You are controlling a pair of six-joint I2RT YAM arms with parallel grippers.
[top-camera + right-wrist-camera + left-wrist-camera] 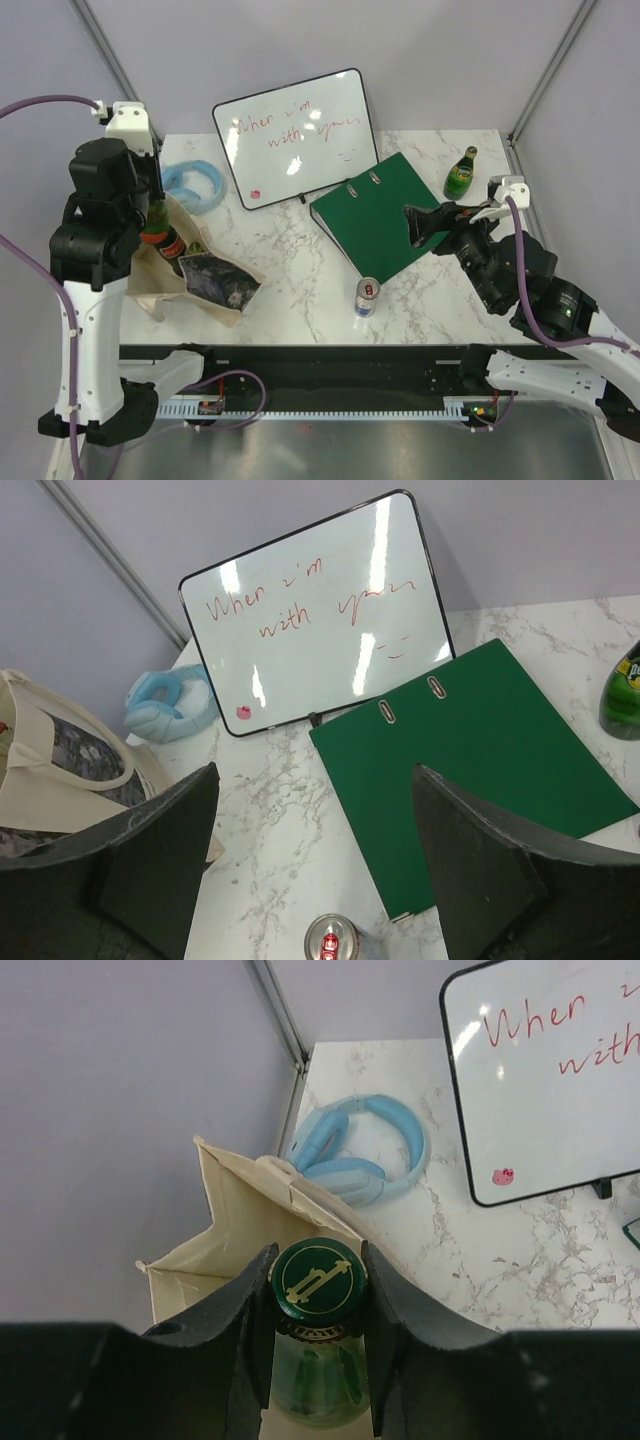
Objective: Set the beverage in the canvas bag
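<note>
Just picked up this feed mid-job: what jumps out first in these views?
The left gripper is shut on the cap of a green bottle, held over the open canvas bag at the left edge of the table. Behind centre stands a whiteboard with red handwriting, with a big green binder lying in front of it; the right gripper hangs open above the binder's right edge.

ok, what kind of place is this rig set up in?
Looks like a lab test booth, not a home or shop: plain grey partition walls on metal frame posts, and a marble-look table with staged props such as a whiteboard, green binder and blue headphones.
</note>
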